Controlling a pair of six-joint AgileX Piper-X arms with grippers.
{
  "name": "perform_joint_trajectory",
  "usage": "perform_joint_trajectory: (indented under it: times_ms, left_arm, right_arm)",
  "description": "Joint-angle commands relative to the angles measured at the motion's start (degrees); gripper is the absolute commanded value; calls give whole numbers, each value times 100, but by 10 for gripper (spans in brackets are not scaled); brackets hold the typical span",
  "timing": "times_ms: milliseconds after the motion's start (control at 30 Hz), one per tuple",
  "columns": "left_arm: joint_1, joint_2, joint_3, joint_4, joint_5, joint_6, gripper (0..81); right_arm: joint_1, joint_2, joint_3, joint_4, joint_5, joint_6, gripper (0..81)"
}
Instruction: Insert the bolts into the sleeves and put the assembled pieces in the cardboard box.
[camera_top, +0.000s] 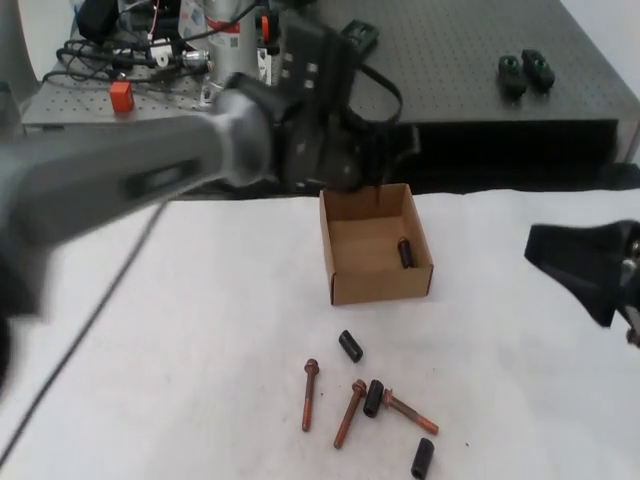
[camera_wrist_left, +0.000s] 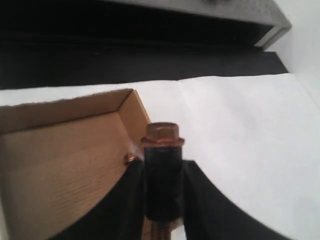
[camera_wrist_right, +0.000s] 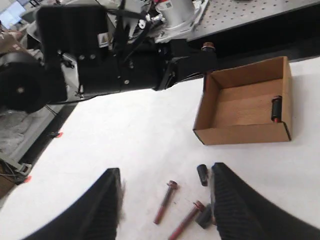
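My left gripper (camera_wrist_left: 162, 172) is shut on a black sleeve (camera_wrist_left: 162, 187) with a copper bolt through it, the hex head (camera_wrist_left: 162, 133) sticking out above the fingers. It hangs over the far rim of the cardboard box (camera_top: 345, 280), where the left arm (camera_top: 300, 130) ends. One assembled piece (camera_top: 405, 252) lies inside the box by its right wall. In front of the box lie three loose copper bolts (camera_top: 310, 395) (camera_top: 349, 414) (camera_top: 410, 411) and three black sleeves (camera_top: 350, 346) (camera_top: 373, 398) (camera_top: 423, 458). My right gripper (camera_wrist_right: 165, 210) stands open off to the right of these loose parts, at the bench's right (camera_top: 585, 262).
A white cloth (camera_top: 180, 330) covers the bench. Behind it runs a dark gap and a perforated metal table (camera_top: 450, 50) with cables, an orange block (camera_top: 121, 95) and two small black parts (camera_top: 525, 72). Open cloth lies left and right of the loose parts.
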Motion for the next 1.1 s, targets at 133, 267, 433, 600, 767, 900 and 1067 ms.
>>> perform_joint_trajectory:
  times_ms: [133,267,433,600,767,900,1067]
  left_arm:
    - [-2,1429,-1924,1399,193,142,7]
    - [-2,1781,-2244,1537,461,-155,4]
    - [-2,1889,-2243,1496,664,-396,131]
    - [-2,1878,-2243,1496,887,-492,297]
    - [131,1416,-2243,1714,1482,-271,300]
    - [230,558,-2174,2648,355,924,300]
    - [229,-771,-1081,2661,-496,1585,300]
  right_arm:
    - [-29,11,-62,293,241,-198,400]
    - [-29,11,-62,292,338,-198,400]
    - [-29,11,-62,292,370,-198,400]
    - [-29,136,-62,292,446,-198,400]
    - [23,717,-179,584,446,-965,400]
    - [244,1764,-568,1020,648,-1934,400]
    - [868,3475,-1213,991,1220,-2694,400]
